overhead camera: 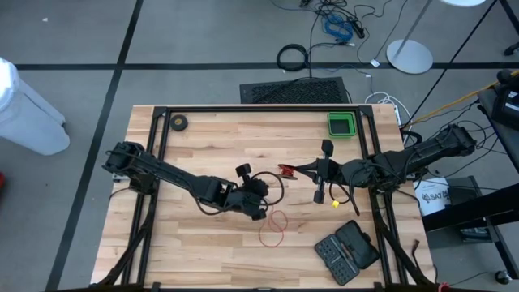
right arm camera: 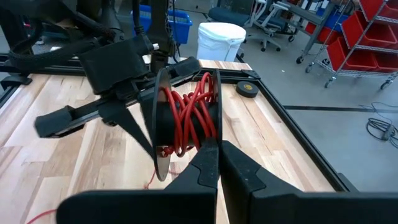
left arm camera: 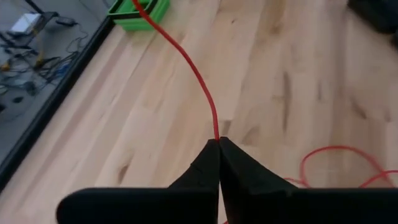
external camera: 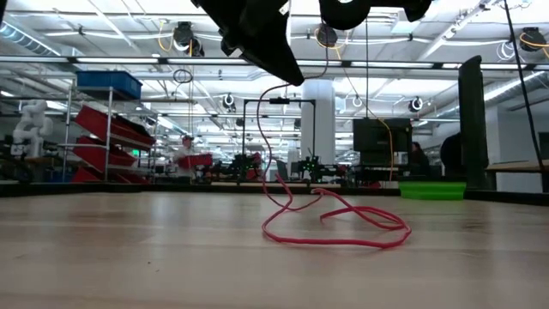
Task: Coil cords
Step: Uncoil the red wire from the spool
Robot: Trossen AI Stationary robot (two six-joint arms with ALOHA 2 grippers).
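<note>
Well above the table (overhead camera: 203, 138), my right gripper (right arm camera: 214, 146) is clamped on the reel (right arm camera: 186, 121) at mid-table, keeping it steady for winding. My left gripper (left arm camera: 217, 144) pinches the cord (left arm camera: 186, 59); slack loops lie nearer (external camera: 343, 227).

Bare surface (overhead camera: 203, 251) lies along the near-left corner and the left edge. Obstacles: green tray (overhead camera: 341, 124) at the far-right corner, black roll (overhead camera: 179, 122) at the far-left, dark case (overhead camera: 347, 251) near-right, red cord (overhead camera: 274, 229) looped mid-surface.
</note>
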